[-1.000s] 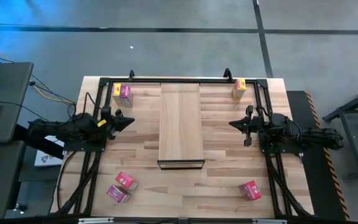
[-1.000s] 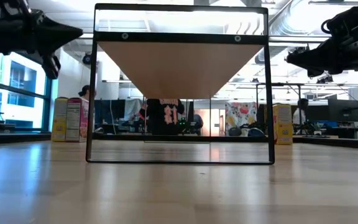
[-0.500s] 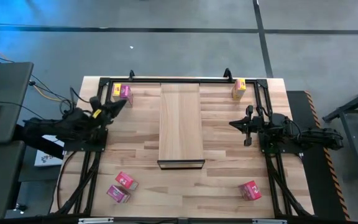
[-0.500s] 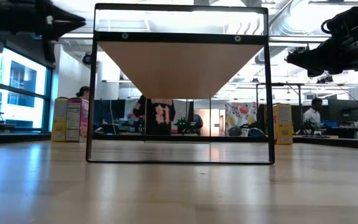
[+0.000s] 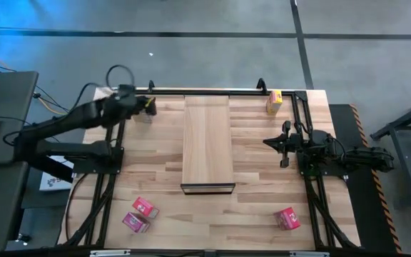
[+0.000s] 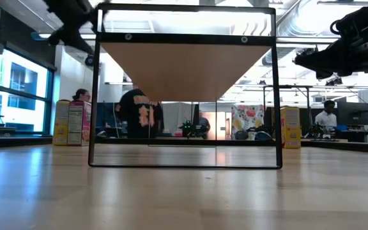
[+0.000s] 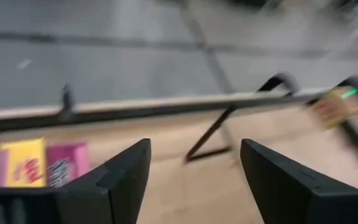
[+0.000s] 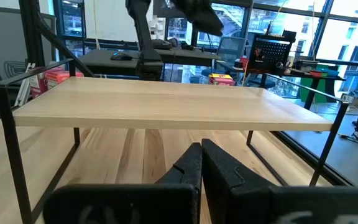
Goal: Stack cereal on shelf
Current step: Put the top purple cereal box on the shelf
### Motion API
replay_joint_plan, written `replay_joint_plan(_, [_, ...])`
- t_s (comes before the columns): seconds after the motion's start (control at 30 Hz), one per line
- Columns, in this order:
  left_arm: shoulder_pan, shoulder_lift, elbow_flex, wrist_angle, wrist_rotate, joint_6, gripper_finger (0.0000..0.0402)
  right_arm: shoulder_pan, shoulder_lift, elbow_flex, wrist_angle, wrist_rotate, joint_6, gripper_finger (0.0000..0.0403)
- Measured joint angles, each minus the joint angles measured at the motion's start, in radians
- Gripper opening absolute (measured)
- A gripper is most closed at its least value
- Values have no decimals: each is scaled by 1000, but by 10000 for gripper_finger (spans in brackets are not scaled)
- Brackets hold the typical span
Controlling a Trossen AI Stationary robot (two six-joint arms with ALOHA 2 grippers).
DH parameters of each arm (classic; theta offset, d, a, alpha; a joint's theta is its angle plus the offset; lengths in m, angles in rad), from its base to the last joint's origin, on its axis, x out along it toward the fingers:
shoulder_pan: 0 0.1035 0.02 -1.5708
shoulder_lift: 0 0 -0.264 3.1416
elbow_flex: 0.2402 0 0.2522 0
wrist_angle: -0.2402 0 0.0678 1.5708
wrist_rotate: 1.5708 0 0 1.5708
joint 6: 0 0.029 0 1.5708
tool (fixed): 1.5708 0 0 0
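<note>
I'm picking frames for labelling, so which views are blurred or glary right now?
Left wrist view: motion-smeared, the boxes and table edge streaked. Low view: left arm blurred at top, bright windows behind, shelf underside sharp. High and right wrist views: crisp, evenly lit, no strong glare.

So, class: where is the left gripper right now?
In the high view the left gripper, open, hovers at the table's far-left corner above the yellow and pink cereal boxes, left of the shelf.

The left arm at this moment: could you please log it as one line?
left tool: open, above far-left cereal pair | right tool: shut, waiting beside shelf | shelf: bare
</note>
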Motion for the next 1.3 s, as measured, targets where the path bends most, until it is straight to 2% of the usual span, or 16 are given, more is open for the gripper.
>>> replay_joint_plan(0.1, [81, 131, 80, -142, 69, -72, 252, 0, 0, 0, 0, 0, 0, 0])
replay_joint_plan(0.23, [180, 256, 139, -214, 131, -91, 252, 0, 0, 0, 0, 0, 0, 0])
replay_joint_plan(0.4, [291, 338, 153, -237, 200, -35, 252, 0, 0, 0, 0, 0, 0, 0])
replay_joint_plan(0.5, [330, 367, 152, -269, 209, -11, 252, 0, 0, 0, 0, 0, 0, 0])
replay_joint_plan(0.7, [343, 410, 152, -267, 159, 21, 252, 0, 0, 0, 0, 0, 0, 0])
replay_joint_plan(1.03, [343, 502, 152, -268, 159, -3, 252, 0, 0, 0, 0, 0, 0, 0])
replay_joint_plan(1.3, [341, 516, 152, -268, 150, -23, 252, 0, 0, 0, 0, 0, 0, 0])
